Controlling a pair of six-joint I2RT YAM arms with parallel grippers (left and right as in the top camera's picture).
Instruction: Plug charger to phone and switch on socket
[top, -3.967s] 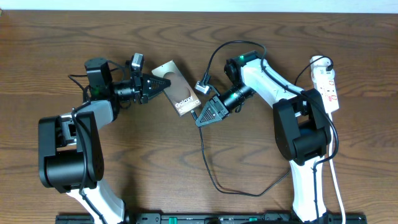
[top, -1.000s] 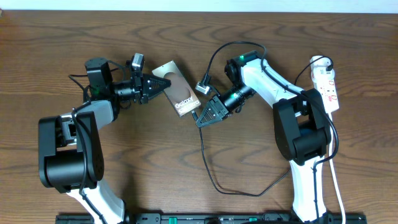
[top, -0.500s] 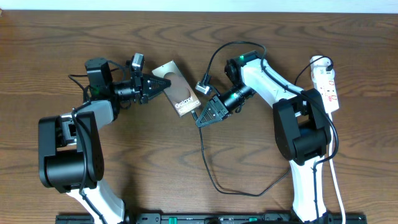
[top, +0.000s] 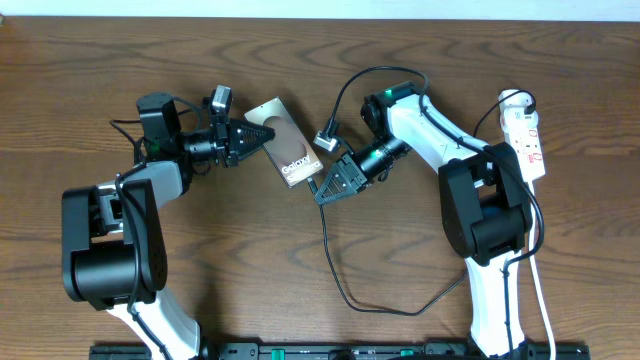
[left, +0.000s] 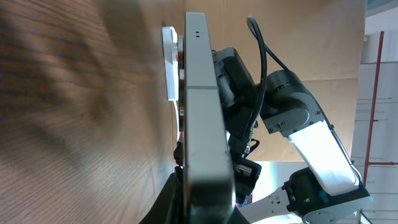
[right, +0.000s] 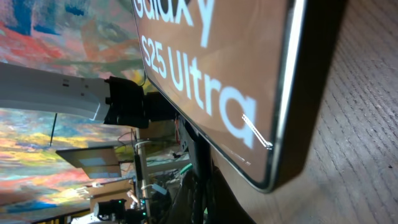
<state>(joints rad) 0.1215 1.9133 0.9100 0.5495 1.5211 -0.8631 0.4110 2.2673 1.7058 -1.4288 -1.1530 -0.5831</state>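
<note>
Overhead: dark wood-grain table (top: 300, 45) beneath the phone (top: 286, 150)

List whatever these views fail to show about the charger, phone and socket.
- Plug tip of the thin black charger cable: overhead, just left of the right gripper's jaws; whether it sits in the flat grey-brown phone is unclear.
- Phone's far end: left wrist, the phone is edge-on and blocks it.
- Switches on the narrow white power strip: overhead, too small to read.
- Right gripper's jaws: right wrist, the phone fills much of the view.
</note>
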